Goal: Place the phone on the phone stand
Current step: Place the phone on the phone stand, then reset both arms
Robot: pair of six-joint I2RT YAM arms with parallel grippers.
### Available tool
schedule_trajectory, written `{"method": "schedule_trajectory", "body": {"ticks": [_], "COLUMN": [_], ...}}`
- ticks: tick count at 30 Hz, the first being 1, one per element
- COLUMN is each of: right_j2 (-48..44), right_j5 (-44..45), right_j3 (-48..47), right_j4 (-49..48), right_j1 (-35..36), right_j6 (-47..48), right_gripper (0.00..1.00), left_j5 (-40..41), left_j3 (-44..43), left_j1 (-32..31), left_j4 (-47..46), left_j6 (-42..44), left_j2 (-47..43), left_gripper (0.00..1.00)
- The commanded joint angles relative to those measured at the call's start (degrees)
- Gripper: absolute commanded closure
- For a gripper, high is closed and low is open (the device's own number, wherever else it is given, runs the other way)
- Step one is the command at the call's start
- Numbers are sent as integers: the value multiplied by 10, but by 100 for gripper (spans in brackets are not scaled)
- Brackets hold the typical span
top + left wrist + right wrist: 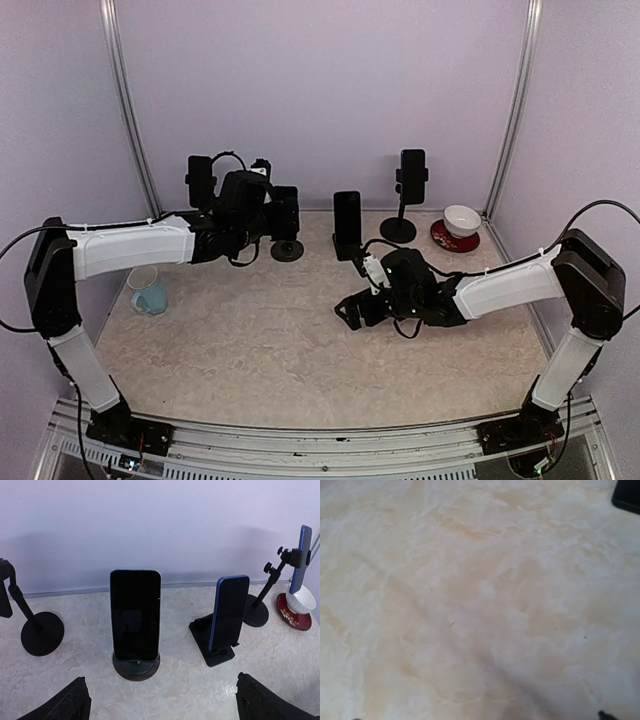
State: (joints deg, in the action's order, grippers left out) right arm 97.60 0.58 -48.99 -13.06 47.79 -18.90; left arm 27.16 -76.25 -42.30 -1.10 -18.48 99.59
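**Marbled table, lavender walls: counts and positions**

Stands: four, in a loose row toward the back wall. Phones: three plain to see.

1. round-base stand, centre of left wrist view. Task phone upright on it, dark screen toward the camera, lower edge seated in the base, touched by nothing.
2. wedge stand, near and to the right of the first. One blue-edged phone leaning back in it.
3. tall pole stand, far right. Third phone clamped high.
4. second pole stand, far left. Clamp cut off at the frame edge in left wrist view. From the top view, a dark slab in it, too small to tell more.

Crockery: one white bowl on one red saucer, back right corner, beside the tall pole stand. One pale blue mug, left side, near the left arm.

Left gripper: fingers at both lower corners of its view, spread wide, holding nothing, short of the task phone.

Right gripper: low over bare table, in front of the wedge stand. Own camera filled with tabletop; one dark fingertip at the lower right edge, none at centre. Spread wide, nothing held.
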Motion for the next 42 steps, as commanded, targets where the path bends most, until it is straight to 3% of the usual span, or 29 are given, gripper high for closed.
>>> {"method": "schedule_trajectory", "body": {"ticks": [1,16,22,28,36,42], "right_j2": [-20,-95,-160,-240,-381,-415], "right_j5": [29,85,68,136,231,256], "right_j3": [5,23,51,122,211,204], "right_j4": [9,45,72,82,70,121], "right_j1": [-11,-56,-115,-133,-140,-152], "right_j6": [12,31,16,49,106,43], "right_gripper": [0,0,0,0,0,0], "left_j5": [4,37,68,79,37,98], "left_j3": [77,325,370,421,528,538], "left_j1": [-16,-54,-54,-55,-58,-47], "left_j4": [-19,-17,17,79,59,92], "left_j6": [-16,-74,-82,-97,-29,-64], "left_j2": [-63,-276,-355,-457,-638,-703], "left_gripper": [1,1,1,1,1,1]}}
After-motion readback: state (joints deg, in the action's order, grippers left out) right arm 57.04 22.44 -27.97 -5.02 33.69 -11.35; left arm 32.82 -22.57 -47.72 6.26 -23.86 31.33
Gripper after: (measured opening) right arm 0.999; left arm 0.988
